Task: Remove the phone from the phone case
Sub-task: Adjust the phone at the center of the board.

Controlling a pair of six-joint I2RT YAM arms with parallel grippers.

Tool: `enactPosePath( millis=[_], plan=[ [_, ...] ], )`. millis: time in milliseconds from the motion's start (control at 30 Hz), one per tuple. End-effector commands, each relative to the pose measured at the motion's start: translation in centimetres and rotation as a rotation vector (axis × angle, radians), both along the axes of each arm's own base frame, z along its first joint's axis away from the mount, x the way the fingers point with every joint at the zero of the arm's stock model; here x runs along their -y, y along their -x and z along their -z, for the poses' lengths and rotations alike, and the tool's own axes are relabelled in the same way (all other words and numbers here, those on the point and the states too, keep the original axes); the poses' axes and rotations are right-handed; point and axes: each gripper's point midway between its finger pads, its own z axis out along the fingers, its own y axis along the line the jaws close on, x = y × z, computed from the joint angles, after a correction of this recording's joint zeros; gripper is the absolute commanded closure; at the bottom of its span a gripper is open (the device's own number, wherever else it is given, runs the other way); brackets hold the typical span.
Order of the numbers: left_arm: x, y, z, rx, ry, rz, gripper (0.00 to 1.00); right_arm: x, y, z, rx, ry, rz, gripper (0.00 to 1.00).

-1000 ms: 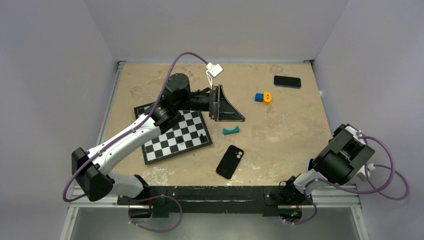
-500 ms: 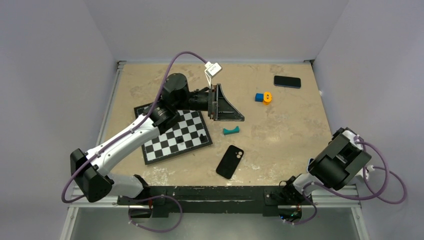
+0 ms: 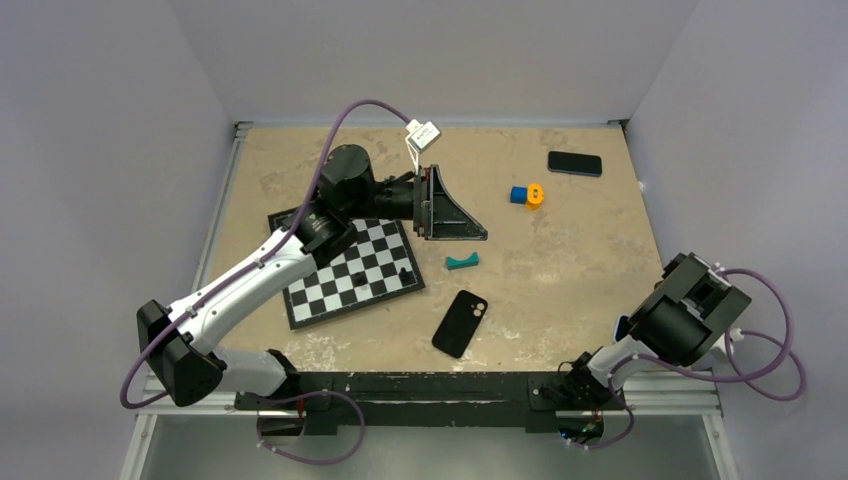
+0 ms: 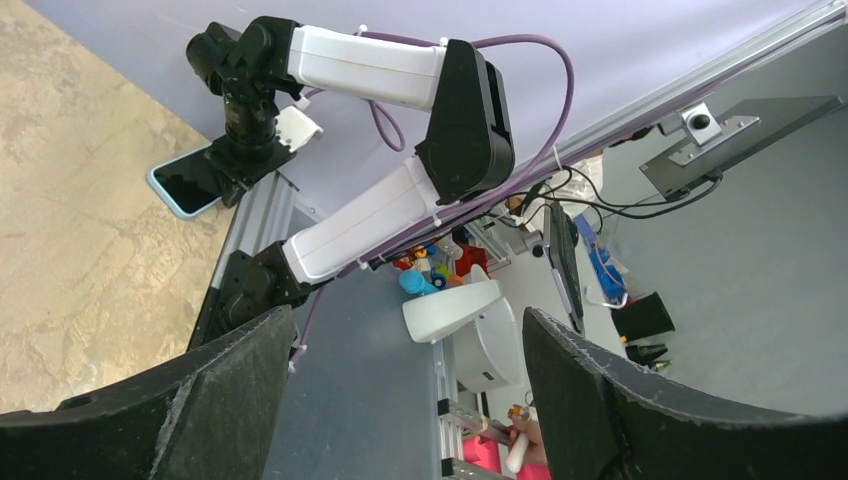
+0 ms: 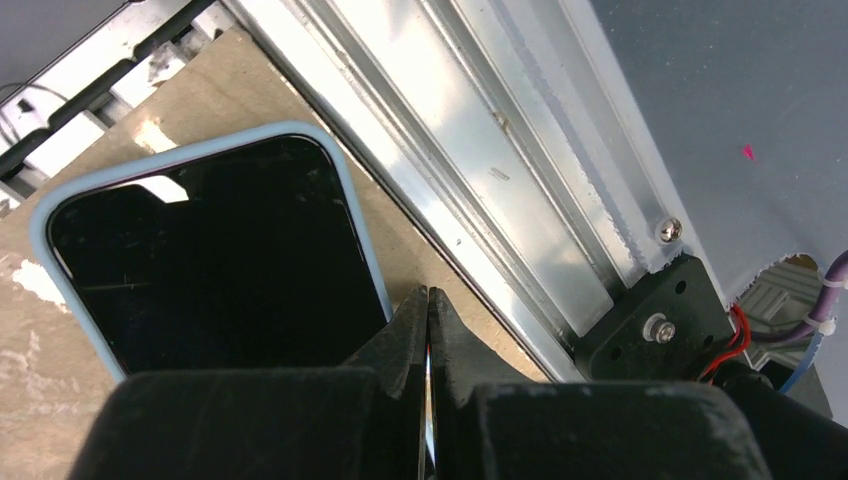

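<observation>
The phone case (image 3: pixel 460 322), a thin black shell with two round camera holes, lies empty-looking on the table near the front middle. The phone (image 5: pixel 210 260) lies screen up with a pale blue rim at the table's front right corner, beside the rail. It also shows in the left wrist view as the phone (image 4: pixel 185 185). My right gripper (image 5: pixel 428 296) is shut with nothing between its fingers, its tips just past the phone's near corner. My left gripper (image 3: pixel 455 213) hovers open and empty above the table's middle back, turned on its side.
A chessboard (image 3: pixel 320 295) with several small black pieces lies under the left arm. A teal piece (image 3: pixel 462 262), blue and orange blocks (image 3: pixel 527 195) and an all-black phone slab (image 3: pixel 575 163) lie further back. An aluminium rail (image 5: pixel 480 170) runs along the table edge.
The right wrist has dipped and come back a little near the front right corner, its cable swinging. The left arm has drifted slightly back and left. Both grippers kept their state.
</observation>
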Motion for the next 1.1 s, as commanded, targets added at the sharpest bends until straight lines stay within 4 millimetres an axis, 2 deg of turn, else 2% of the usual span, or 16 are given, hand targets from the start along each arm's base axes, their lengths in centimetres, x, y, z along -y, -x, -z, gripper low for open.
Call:
enactPosePath(
  millis=[0,333,500,700,833,933,1067],
  plan=[
    [-0.7,0.5,-3.2,0.071,0.065,-0.004,0.13,1.5,-1.6,-0.9,0.034,0.081,-0.06,1.0],
    [-1.1,0.8,-3.1,0.075,0.067,-0.009,0.13,2.7,-5.8,-2.0,0.058,0.139,-0.291,1.0],
    [-1.1,0.8,-2.9,0.073,0.064,-0.01,0.13,2.7,-7.9,-1.5,0.078,0.123,-0.368,1.0],
    [-1.0,0.5,-2.6,0.07,0.056,-0.015,0.13,2.9,-11.0,-2.1,0.144,0.131,-0.456,1.0],
    [-0.9,0.3,-2.4,0.064,0.054,-0.018,0.13,2.3,-14.0,-2.1,0.257,0.121,-0.546,1.0],
    [-0.9,0.3,-2.2,0.062,0.053,-0.016,0.13,1.9,-16.7,-3.0,0.318,0.138,-0.63,1.0],
    [-0.9,0.3,-2.0,0.061,0.052,-0.018,0.13,-0.2,-20.8,-4.1,0.406,0.122,-0.741,1.0]
  ],
)
